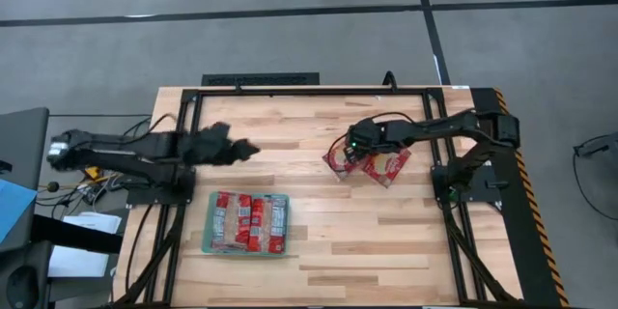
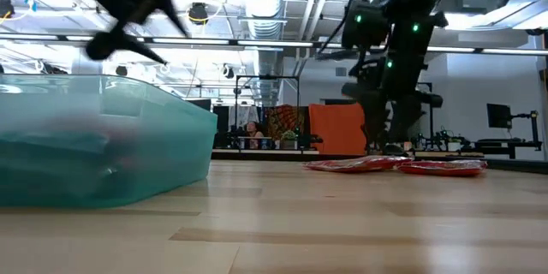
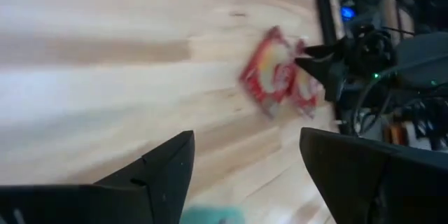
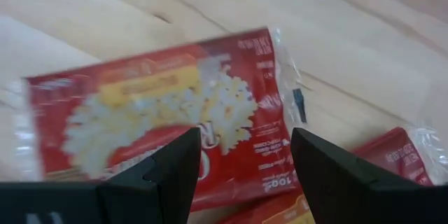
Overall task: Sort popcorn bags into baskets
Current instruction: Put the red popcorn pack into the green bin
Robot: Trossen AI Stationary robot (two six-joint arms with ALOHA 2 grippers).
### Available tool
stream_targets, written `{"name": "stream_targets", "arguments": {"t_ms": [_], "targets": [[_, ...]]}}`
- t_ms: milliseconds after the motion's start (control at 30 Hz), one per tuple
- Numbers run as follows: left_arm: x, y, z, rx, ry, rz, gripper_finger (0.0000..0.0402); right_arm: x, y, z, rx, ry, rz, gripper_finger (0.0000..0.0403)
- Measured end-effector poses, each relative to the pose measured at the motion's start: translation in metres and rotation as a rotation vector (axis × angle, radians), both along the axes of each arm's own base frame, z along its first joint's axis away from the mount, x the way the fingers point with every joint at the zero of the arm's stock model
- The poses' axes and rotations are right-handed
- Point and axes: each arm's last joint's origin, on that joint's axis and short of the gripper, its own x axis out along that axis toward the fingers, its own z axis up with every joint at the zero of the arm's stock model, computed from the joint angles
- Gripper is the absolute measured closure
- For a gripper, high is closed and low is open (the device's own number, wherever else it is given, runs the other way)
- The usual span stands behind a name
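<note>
My right end effector [image 4: 238,175] hangs just above a bag [image 4: 161,122], fingers spread wide and holding nothing; the bag lies flat on the worktop [image 1: 386,241] right under me, printed face up. I judge this to be the reach-and-pick step: I am lined up over the next bag but have not closed on it. What the next move calls for, as I see it, is to come straight down until my fingers straddle an edge, pinch, and lift clear before carrying it across.

In my wrist view the bag's long axis runs from finger to finger across my gap, a clear sealed end poking out past one finger. So my fingers would close along the bag's length, and it lies so low that I may need to catch the crimped edge.

Just beyond it, touching or overlapping at a corner, lies a second bag [image 1: 386,165], angled away from the first. From above, the pair [image 1: 365,161] fans out beneath my fingertips, near the worktop's right side.

Farther off, well apart to my left and nearer the front edge, sits the tray [image 1: 207,224] with a row of bags [image 1: 249,222] already laid flat in it.

My left end effector [image 1: 251,150] hovers beyond the tray's far side, fingers apart, empty
</note>
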Motion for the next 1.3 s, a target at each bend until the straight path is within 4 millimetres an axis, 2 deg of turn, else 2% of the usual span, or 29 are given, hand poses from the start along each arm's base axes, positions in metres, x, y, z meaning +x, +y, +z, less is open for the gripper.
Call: {"name": "stream_targets", "arguments": {"t_ms": [133, 333, 533, 700, 867, 1000, 1167, 1300], "targets": [[0.035, 0.043, -0.009, 0.088, -0.038, -0.090, 0.0153, -0.007, -0.003, 0.016, -0.031, -0.048, -0.018, 0.0154], [0.085, 0.102, -0.053, 0.075, -0.118, -0.203, 0.0152, -0.020, -0.005, 0.038, -0.044, -0.095, -0.043, 0.0154], [0.146, 0.134, -0.089, 0.011, -0.125, -0.360, 0.0152, -0.028, -0.001, 0.031, -0.006, 0.013, -0.056, 0.0154], [0.190, 0.150, -0.107, -0.037, -0.045, -0.449, 0.0152, -0.019, -0.002, 0.010, 0.007, 0.092, -0.044, 0.0154], [0.212, 0.161, -0.115, -0.048, 0.181, -0.429, 0.0152, -0.008, -0.006, -0.016, 0.024, 0.150, -0.042, 0.0154], [0.229, 0.161, -0.107, -0.023, 0.232, -0.455, 0.0152, 0.000, -0.007, -0.030, 0.044, 0.154, -0.017, 0.0154], [0.234, 0.151, -0.107, 0.017, 0.288, -0.492, 0.0152, 0.012, -0.008, -0.042, 0.038, 0.137, 0.067, 0.0154], [0.231, 0.149, -0.110, -0.012, 0.320, -0.526, 0.0152, 0.024, -0.008, -0.043, 0.036, 0.032, 0.112, 0.0154]]}}
